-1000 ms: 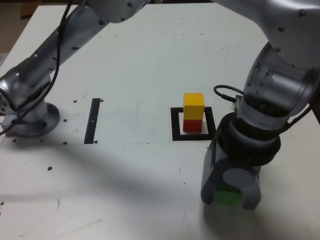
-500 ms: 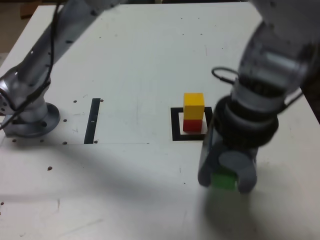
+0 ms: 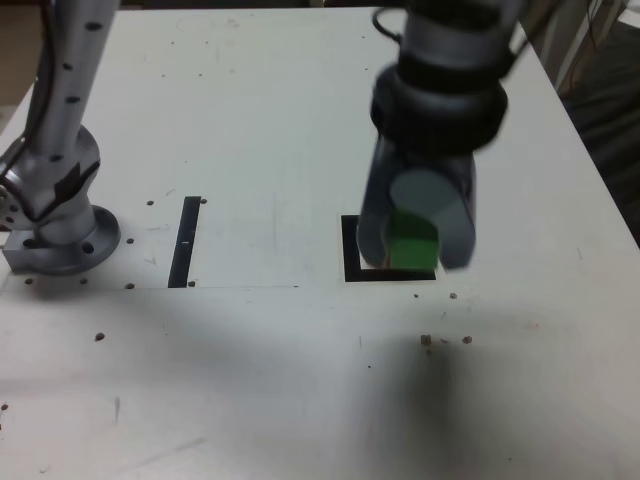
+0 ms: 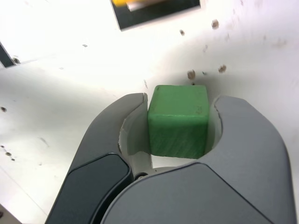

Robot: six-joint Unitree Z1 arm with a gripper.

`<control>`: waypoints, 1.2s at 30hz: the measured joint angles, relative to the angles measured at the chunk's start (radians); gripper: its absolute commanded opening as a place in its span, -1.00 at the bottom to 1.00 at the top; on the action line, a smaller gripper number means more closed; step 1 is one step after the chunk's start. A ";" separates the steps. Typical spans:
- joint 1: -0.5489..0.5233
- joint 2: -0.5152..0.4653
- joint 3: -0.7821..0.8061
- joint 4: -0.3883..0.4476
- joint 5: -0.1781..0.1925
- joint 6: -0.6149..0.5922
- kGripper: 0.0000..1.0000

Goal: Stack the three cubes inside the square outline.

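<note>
My gripper (image 3: 412, 245) is shut on the green cube (image 3: 411, 243), holding it clear of the table. In the exterior view it hangs in front of the square outline (image 3: 350, 250) and hides the red and yellow cubes behind it. The wrist view shows the green cube (image 4: 177, 119) clamped between both grey jaws of the gripper (image 4: 180, 100). Beyond it lies part of the square outline (image 4: 154, 14), with a sliver of the yellow cube (image 4: 121, 2) at the picture's edge. No red cube shows in either view.
The arm's base (image 3: 60, 240) stands at the exterior view's left, with a thin black strip (image 3: 185, 240) on the white table beside it. Small dark specks (image 3: 440, 340) dot the table in front of the outline. The table's edge runs along the exterior view's right.
The gripper closed on the green cube at the front right, lifted it and carried it back toward the outline. It now covers the red and yellow stack.
</note>
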 measured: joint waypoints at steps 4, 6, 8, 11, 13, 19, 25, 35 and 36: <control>0.049 -0.045 0.039 0.000 0.005 0.022 -0.54; 0.065 -0.059 0.049 -0.001 0.007 0.032 -0.54; 0.093 -0.078 0.076 -0.001 0.009 0.049 -0.54; 0.143 -0.105 0.100 -0.005 0.010 0.072 -0.54; 0.167 -0.117 0.114 -0.008 0.008 0.087 -0.54; 0.248 -0.135 0.130 -0.010 -0.015 0.139 -0.54; 0.304 -0.137 0.139 -0.011 -0.033 0.182 -0.54; 0.326 -0.105 0.145 -0.027 -0.053 0.213 -0.54; 0.326 -0.098 0.145 -0.029 -0.056 0.215 -0.54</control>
